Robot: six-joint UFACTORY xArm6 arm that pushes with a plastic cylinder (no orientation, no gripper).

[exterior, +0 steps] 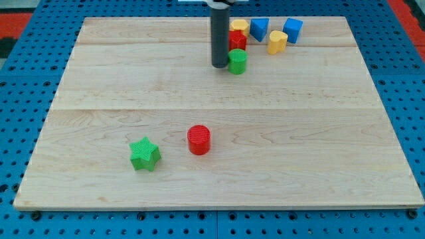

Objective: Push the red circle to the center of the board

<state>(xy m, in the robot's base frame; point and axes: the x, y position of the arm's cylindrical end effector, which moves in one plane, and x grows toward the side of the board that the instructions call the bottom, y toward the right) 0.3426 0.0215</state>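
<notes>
While my tip (220, 65) rests far, touching the green cylinder's (238, 61) left side, the red circle (198, 140) sits near-left of the surface's (319, 153) center; push not begun; no jaws on this rod; green star (145, 154) left of it.

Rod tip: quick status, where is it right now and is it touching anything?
My tip: on the board near the view's top, just left of the green block, possibly touching; far from the red circle.
</notes>
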